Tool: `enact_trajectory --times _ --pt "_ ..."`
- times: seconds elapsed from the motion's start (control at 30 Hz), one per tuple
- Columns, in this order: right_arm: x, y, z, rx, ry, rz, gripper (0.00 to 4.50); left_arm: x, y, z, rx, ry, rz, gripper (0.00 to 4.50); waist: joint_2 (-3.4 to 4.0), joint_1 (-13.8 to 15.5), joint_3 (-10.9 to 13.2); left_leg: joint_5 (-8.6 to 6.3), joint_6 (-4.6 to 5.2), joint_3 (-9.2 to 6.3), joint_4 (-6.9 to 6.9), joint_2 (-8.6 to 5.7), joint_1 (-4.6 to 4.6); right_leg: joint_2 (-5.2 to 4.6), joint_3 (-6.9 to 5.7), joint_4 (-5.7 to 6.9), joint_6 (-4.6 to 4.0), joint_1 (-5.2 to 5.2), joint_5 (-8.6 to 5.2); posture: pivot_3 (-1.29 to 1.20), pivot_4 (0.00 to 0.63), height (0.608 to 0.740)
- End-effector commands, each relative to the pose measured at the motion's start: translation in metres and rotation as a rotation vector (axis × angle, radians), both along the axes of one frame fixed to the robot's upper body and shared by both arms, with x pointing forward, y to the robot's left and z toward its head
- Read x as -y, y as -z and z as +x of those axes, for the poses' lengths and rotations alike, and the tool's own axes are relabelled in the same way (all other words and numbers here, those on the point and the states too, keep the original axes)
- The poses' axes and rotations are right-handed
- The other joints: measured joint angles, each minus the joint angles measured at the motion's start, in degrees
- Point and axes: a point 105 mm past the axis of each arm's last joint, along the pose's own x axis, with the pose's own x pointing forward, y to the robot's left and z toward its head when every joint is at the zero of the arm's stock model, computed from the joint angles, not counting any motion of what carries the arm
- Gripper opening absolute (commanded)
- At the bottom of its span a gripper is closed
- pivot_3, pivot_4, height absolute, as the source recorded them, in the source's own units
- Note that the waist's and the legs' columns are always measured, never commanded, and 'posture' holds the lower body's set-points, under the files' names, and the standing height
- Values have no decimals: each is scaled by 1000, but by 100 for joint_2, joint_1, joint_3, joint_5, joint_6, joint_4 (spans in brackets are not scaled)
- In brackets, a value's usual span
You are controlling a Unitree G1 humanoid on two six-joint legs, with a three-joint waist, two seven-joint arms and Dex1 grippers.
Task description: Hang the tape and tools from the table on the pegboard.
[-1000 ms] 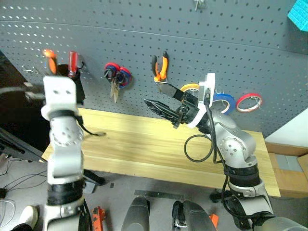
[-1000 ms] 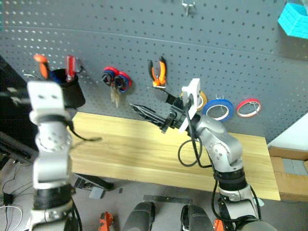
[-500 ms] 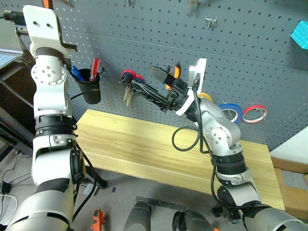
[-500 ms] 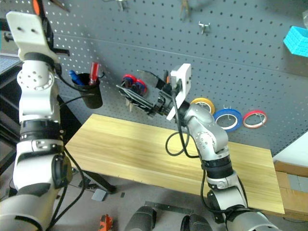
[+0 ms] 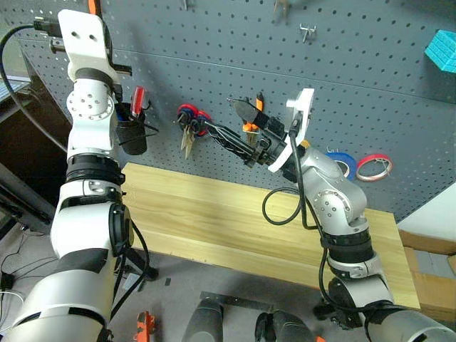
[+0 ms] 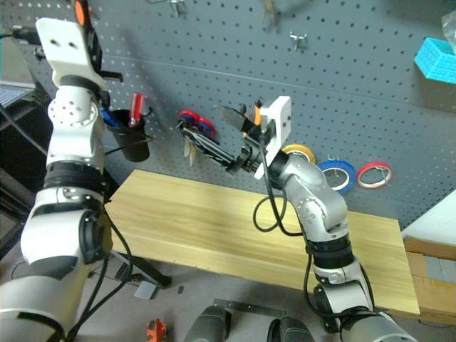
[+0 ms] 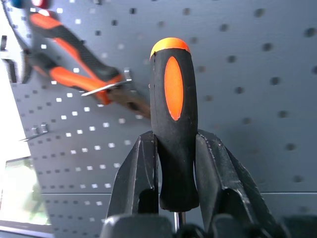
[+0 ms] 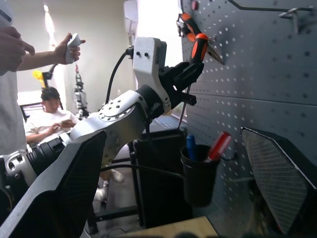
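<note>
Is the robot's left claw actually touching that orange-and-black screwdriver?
Touching. In the left wrist view the left gripper has both black fingers pressed against the handle of the screwdriver, clamping it in front of the pegboard.

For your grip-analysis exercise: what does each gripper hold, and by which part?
The left gripper clamps the orange-and-black screwdriver by its handle's lower half. The right gripper holds nothing.

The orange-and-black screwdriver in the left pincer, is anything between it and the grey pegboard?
Nothing visible. The short orange-and-black-handled screwdriver is clamped in the left pincer, facing bare dark grey pegboard. Hanging orange-handled pliers sit off to one side.
</note>
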Motion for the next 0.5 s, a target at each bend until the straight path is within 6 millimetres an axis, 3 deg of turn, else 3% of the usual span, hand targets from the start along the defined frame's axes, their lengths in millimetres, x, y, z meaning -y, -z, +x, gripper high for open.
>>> enact_trajectory --times 0.03,0.2,0.5 --pt "5 -3 -5 13 15 -9 4500 9 -10 -5 56 22 29 674 29 -92 32 1 2 0 0 0 6 -1 2 1 1 4 -1 182 179 740" --pt "11 3 -4 -15 37 -25 4500 5 -9 -8 63 10 37 674 57 -301 199 6 10 0 -5 3 41 0 5 11 9 28 -9 172 210 740" --pt "12 10 -6 -55 53 -22 4500 -30 -11 -33 118 -163 84 674 73 -562 449 10 17 6 -16 9 40 -2 13 12 3 21 -5 180 257 740"
